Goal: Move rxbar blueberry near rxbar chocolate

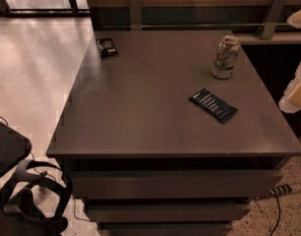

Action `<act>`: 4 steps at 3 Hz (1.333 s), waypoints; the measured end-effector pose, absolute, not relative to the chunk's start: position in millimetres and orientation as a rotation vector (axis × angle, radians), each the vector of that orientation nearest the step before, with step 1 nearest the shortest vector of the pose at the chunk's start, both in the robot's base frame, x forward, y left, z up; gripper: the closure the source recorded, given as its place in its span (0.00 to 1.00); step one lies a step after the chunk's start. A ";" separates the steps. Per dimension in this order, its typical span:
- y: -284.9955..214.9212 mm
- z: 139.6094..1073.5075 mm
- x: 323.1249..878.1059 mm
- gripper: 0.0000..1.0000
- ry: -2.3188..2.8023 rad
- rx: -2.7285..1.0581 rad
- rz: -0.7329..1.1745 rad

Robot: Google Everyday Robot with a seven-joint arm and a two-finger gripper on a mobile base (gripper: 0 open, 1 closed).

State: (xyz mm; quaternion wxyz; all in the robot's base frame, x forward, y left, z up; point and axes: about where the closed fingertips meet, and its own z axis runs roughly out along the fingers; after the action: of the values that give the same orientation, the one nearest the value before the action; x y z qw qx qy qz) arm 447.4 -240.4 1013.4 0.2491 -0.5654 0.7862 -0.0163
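The rxbar blueberry [213, 105] is a navy-blue wrapper with white lettering. It lies flat and at an angle on the right half of the grey table [140, 112]. The rxbar chocolate [106, 46] is a shorter black wrapper at the table's far left corner. The two bars are far apart. A pale shape at the right edge of the view, beyond the table's right side, appears to be my gripper [297, 90], mostly cut off by the frame. It is off to the right of the blueberry bar and touches neither bar.
A pale green drink can [225, 57] stands upright at the far right of the table, just behind the blueberry bar. A wall with a rail runs behind the table. Black gear with cables [27, 195] lies on the floor at the lower left.
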 end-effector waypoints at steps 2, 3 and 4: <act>-235.7 1004.0 450.9 0.00 2.130 -1.499 -0.013; -225.2 968.1 463.8 0.00 2.130 -1.398 0.092; -213.9 929.9 479.9 0.00 2.141 -1.286 0.207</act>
State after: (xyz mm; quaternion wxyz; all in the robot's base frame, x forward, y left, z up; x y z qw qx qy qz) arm 479.9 -213.9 929.9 0.3123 -0.4875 0.8116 0.0784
